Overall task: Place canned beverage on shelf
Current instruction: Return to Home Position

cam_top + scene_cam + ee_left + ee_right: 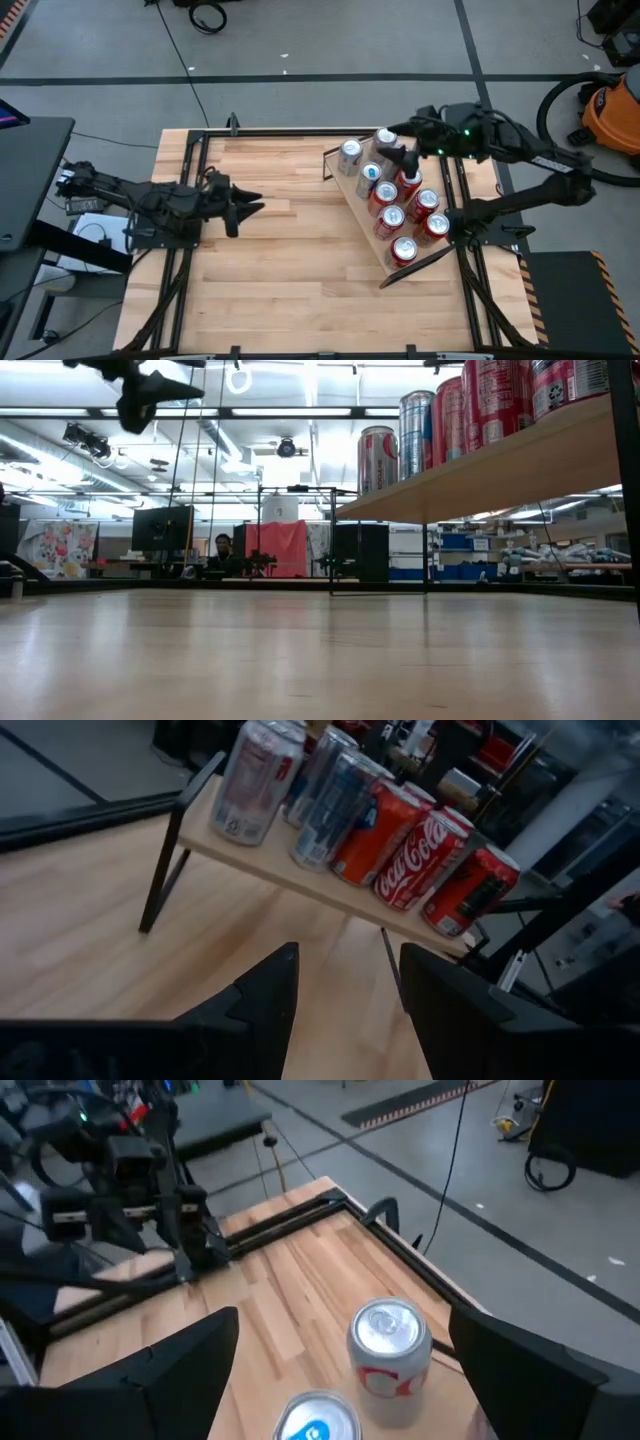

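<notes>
Wood plank shelf [358,212], shiny cyl. cans [385,193].

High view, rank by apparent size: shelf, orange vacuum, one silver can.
Largest to smallest:
1. shelf
2. orange vacuum, though the picture's edge cuts it off, so its full extent is unsure
3. silver can, clearly smallest

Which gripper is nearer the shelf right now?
Right. The right gripper hangs open above the shelf, over its silver cans; the left gripper is open over bare table, apart from the shelf.
</notes>
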